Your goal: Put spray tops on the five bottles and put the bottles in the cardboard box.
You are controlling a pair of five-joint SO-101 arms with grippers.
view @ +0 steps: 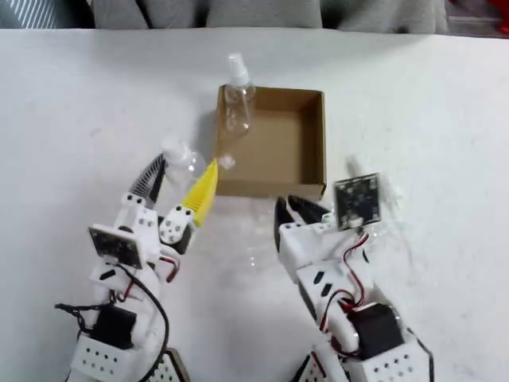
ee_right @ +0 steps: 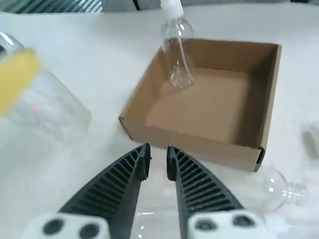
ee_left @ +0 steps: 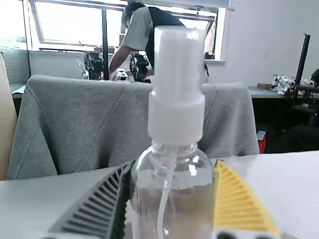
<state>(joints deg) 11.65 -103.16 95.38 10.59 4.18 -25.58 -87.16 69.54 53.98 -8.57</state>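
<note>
Clearly, the left hand (ee_left: 172, 211) clamps a clear plastic bottle (ee_left: 172, 184) with a white spray top (ee_left: 177, 84). The right hand (ee_right: 156, 153), barely parted, holds nothing before the brown cardboard box (ee_right: 199, 137). Its wrist view reveals an uncapped clear bottle (ee_right: 276, 186) lying beside the box.

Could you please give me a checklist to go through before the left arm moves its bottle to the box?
1. Spray top on the held bottle: ok, it sits on the neck.
2. Spray top fully tight: cannot tell.
3. Left gripper hold: ok, the held bottle stands upright between the black and yellow fingers.
4. Room in the cardboard box: ok, one capped bottle stands in one far corner and the rest of the floor is bare.
5. Right gripper free: ok, its jaws are slightly apart with nothing between them, in front of the box's near wall.
6. All bottles capped: not ok, an uncapped bottle lies by a near corner of the box.
</note>
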